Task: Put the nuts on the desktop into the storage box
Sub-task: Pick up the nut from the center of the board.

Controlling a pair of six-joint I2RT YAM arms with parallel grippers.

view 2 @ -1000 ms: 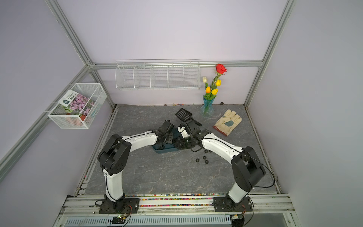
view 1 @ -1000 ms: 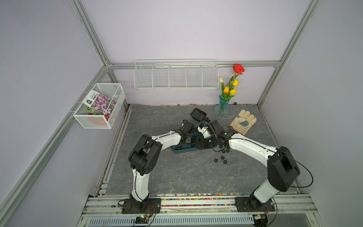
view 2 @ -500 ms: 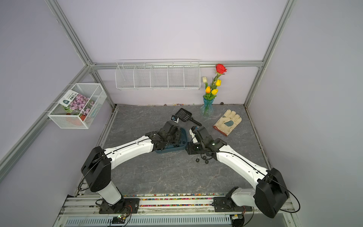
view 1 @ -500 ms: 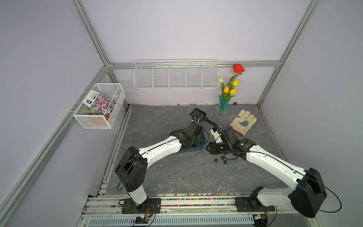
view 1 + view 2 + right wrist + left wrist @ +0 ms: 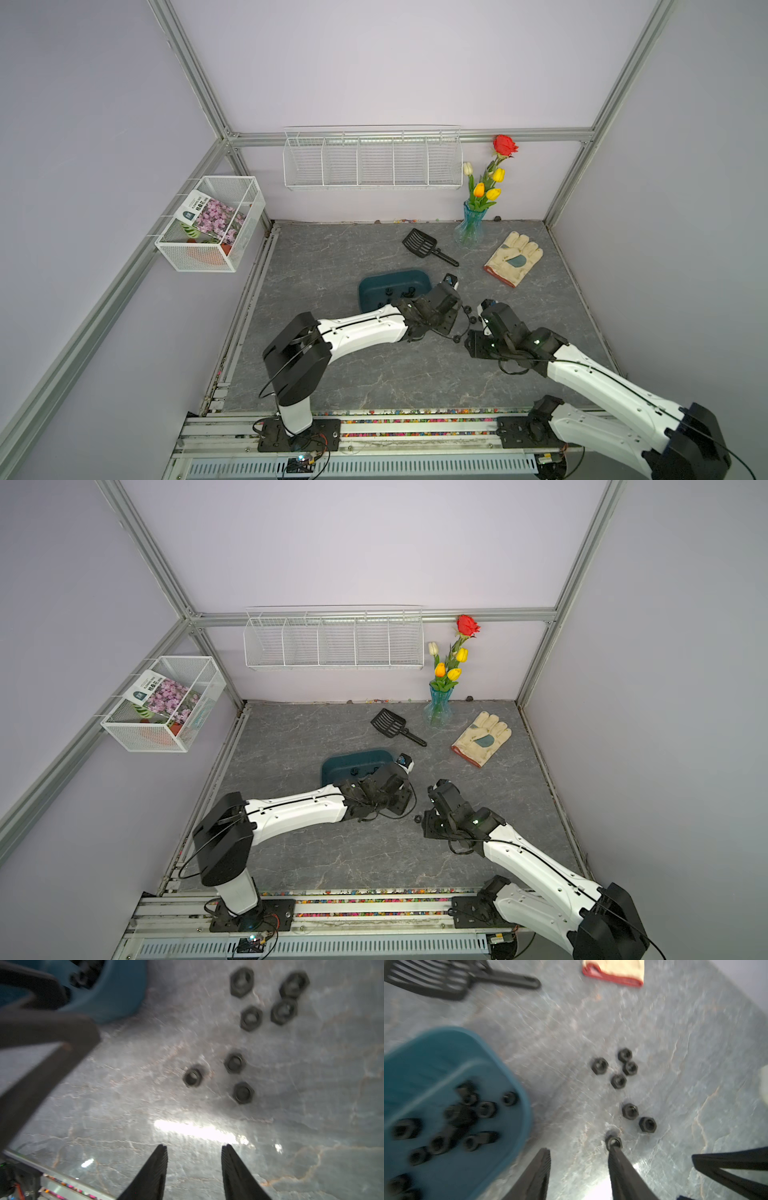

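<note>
Roughly halfway-plus: about dozen nuts [image 5: 485, 1108] lie in storage box [image 5: 425, 1059]; seven loose nuts [image 5: 618, 1081] wait on desktop [image 5: 675, 1043] just beside it. Your left gripper [image 5: 580, 1149] parted, empty, one nut at fingertip; right gripper [image 5: 194, 1147] parted, empty.

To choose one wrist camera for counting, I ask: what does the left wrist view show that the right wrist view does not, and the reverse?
Left wrist only: the black scoop, the red cuff of the glove, most of the inside of the storage box. Right wrist only: the front rail with coloured beads. Both: seven loose nuts on the desktop and a corner of the box.
</note>
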